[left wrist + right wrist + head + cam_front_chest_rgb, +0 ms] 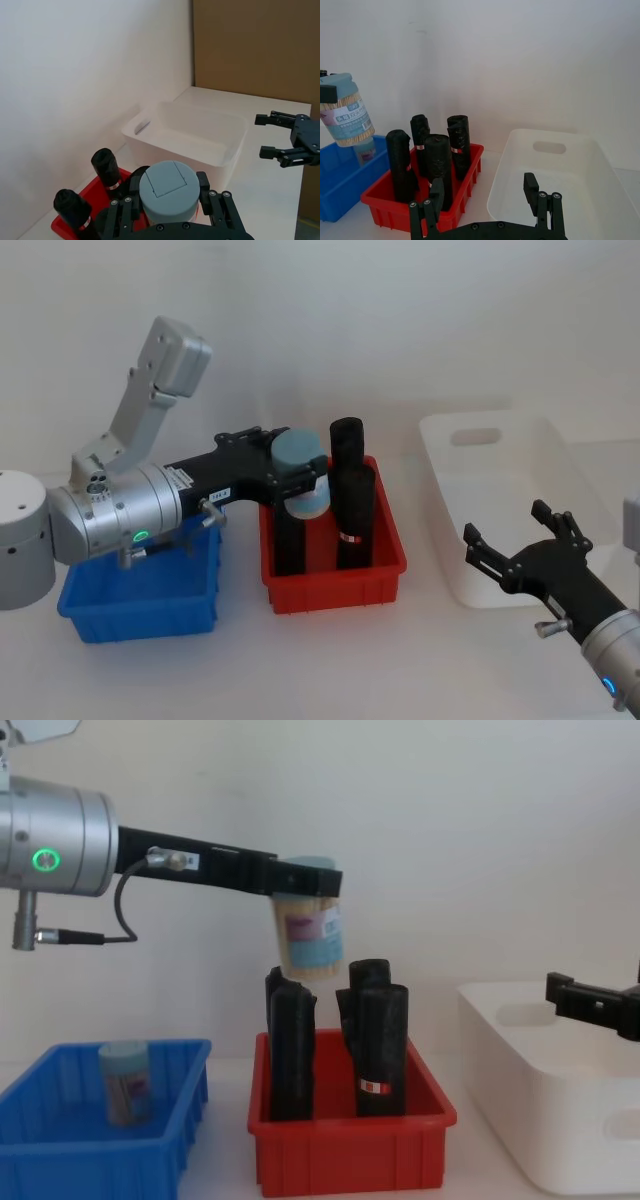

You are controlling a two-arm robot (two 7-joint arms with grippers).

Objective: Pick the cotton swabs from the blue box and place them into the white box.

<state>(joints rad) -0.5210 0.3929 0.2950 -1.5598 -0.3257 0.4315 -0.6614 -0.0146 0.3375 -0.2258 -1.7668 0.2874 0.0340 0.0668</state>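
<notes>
My left gripper (pixel 300 480) is shut on a jar of cotton swabs (pixel 301 476) with a pale blue lid, holding it in the air above the red bin (pixel 335 585). In the chest view the jar (pixel 308 932) hangs tilted above the black rolls (pixel 375 1040). A second jar of cotton swabs (pixel 125 1082) stands in the blue box (pixel 60 1160) at the left. The white box (pixel 440 510) sits at the right. My right gripper (pixel 508 522) hovers open in front of the white box, with nothing between its fingers.
The red bin (pixel 350 1160) stands between the blue box and the white box (pixel 540 1140) and holds several tall black rolls (pixel 347 495). A plain wall rises close behind the boxes. Bare table lies in front of the bins.
</notes>
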